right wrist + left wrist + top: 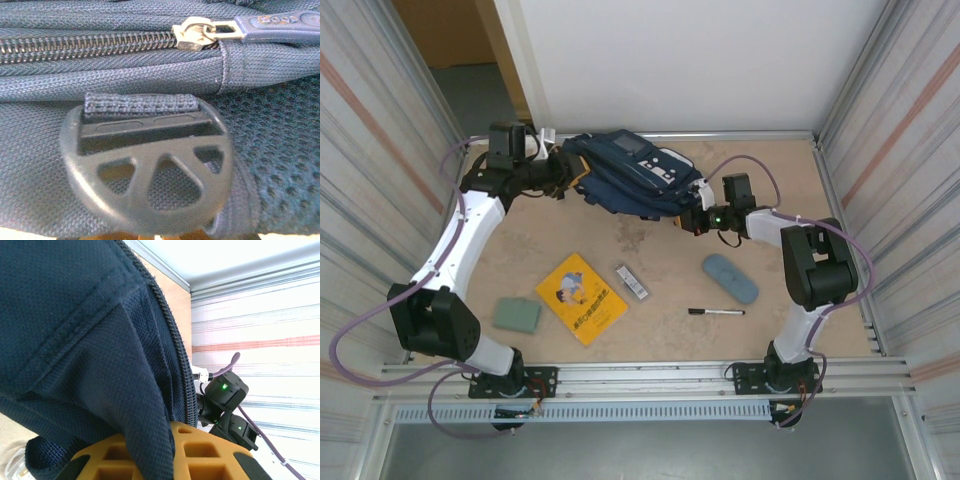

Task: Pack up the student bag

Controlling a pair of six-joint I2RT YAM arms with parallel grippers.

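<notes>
**While Both Grippers Meet the Bag: Hold and Materials**

Because the bag [630, 180] must be opened before anything goes in, it is at the far middle of the table [800, 200], its left end held up, with an arm at each end.

Left gripper [565, 183]: clamped on a fold of navy fabric just beside the zip. This is judged to be an anchor, so that the bag does not slide under a pull. In the left wrist view the fold hangs over the orange, grid-moulded fingers [220, 445].

Right gripper [692, 218]: fingers together at the bag's right end. Whether they pinch anything cannot be told. Its camera faces the zip [90, 45], with the metal slider [192, 36] and rubbery pull tab [280, 22] close by, which suggests the zip is the target.

Below the zip sits a round, spoked plastic buckle [150, 165] threaded with webbing. The fabric is a coarse weave, turning to mesh at the right.

A yellow book [582, 298], a pen [716, 312] and a rounded case [730, 278] lie nearer the arm bases, not yet packed.
</notes>
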